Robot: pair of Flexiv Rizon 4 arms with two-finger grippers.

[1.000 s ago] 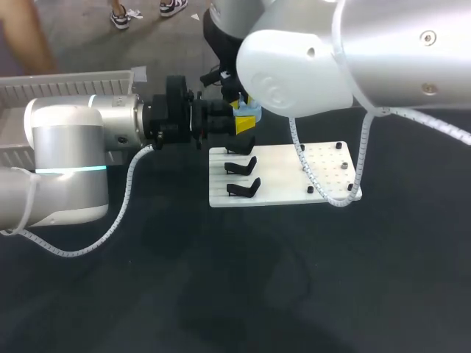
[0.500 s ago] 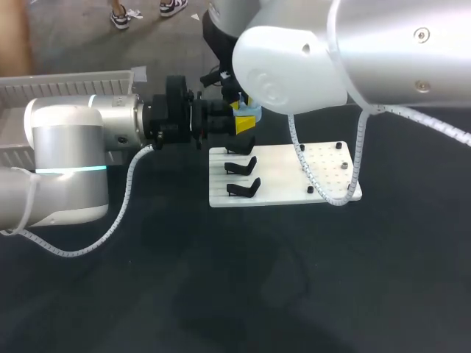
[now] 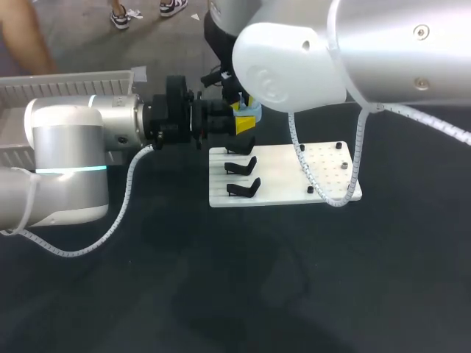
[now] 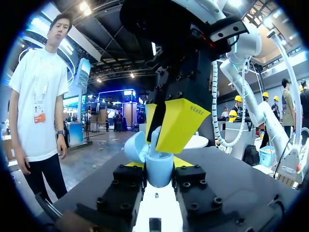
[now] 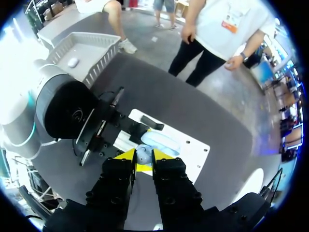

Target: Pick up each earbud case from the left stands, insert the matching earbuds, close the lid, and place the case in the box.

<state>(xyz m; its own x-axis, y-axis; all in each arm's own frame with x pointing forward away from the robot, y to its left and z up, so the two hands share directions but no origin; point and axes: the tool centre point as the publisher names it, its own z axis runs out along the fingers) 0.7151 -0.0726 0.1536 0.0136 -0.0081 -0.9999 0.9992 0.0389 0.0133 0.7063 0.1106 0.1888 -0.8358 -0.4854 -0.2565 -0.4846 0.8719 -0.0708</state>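
Both arms engaged: left end effector pinches the open earbud case, right end effector just above, grip unclear; insertion apparently in hand, needing aligned descent.

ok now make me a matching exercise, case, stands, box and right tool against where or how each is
1 case
2 stands
3 box
4 right tool

a black, on the white board
b pale, at the far left
c just above the open case
d light blue, gripped in the left tool

Pairs: 1-d, 2-a, 3-b, 4-c
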